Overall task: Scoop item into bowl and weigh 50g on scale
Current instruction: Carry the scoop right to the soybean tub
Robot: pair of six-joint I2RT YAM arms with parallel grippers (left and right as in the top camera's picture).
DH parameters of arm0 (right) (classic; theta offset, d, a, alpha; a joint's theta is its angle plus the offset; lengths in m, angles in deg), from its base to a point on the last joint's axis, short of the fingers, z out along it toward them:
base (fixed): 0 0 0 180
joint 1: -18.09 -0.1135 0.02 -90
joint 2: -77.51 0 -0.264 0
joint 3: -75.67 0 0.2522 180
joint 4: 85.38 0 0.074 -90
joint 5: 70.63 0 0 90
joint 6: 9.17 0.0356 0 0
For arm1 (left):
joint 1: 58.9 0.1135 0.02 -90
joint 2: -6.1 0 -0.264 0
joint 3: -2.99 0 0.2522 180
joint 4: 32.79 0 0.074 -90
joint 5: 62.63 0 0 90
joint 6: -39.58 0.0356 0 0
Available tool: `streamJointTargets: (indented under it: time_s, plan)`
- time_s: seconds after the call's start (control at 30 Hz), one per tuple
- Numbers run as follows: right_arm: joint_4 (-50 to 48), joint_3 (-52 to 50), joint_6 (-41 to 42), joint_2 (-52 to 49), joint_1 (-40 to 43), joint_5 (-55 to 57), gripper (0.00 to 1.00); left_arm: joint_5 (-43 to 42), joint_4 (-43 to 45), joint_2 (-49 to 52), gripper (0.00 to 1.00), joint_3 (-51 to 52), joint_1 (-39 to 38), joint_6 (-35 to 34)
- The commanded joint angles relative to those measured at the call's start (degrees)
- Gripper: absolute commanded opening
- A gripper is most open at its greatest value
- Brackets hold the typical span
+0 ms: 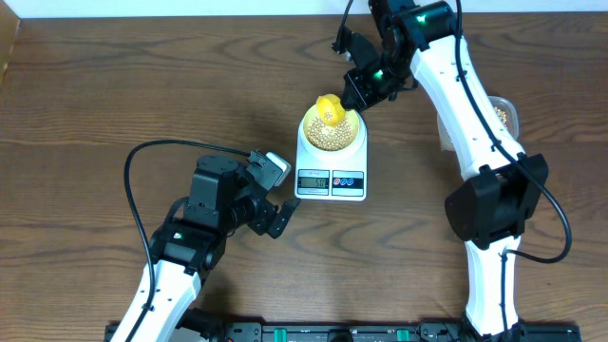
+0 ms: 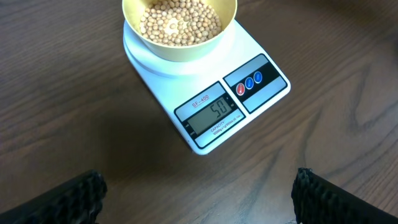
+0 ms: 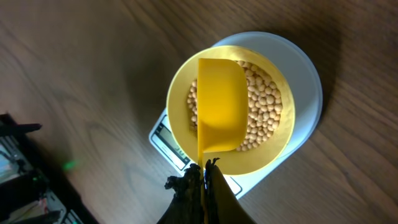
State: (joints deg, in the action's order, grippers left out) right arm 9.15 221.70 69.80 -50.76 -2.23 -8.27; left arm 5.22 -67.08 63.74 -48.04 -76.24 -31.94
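the beans [image 3: 267,106] lie in a loose heap in the pale-yellow bowl [image 3: 176,106], which sits on the round platform of the scale [image 2: 168,90], near the middle of the table [image 1: 114,85] and a little toward its far edge. the display [image 2: 211,112] appears to read 50, so i judge the weighing about done.

the right claw [image 3: 204,174] is closed on the thin handle of the yellow spoon [image 3: 221,106], holding the scoop over the bowl; the scoop looks empty. the left claw [image 2: 198,180] is spread wide with nothing in it, well above the table just left of the scale, facing the scale's front.

the beans are likely hard, light and round, so they will roll and bounce if spilled; they are better carried in the spoon than pinched. the bowl looks light and smooth, apt to slide on the platform; its rim is the place to take it, gently, since any press would upset the reading.

the table is flat dark wood grain, with bare wood on every side of the scale. a clear tub [image 1: 502,112] near the right edge is half hidden behind the right arm.
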Motion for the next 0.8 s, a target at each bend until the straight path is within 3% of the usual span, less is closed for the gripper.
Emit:
streamJointTargets:
  time_s: [0.0,0.4,0.77]
  plan:
    - [0.0,0.1,-1.0,4.1,1.3,-3.4,0.01,0.3,0.0,0.1,0.98,-0.2,0.2,0.8]
    - [4.1,0.1,-8.0,5.4,10.1,-21.7,0.01,0.3,0.1,0.1,0.98,-0.2,0.2,0.8]
    - [6.3,0.1,-10.6,5.5,20.9,-28.5,0.01,0.3,0.0,0.1,0.98,-0.2,0.2,0.8]
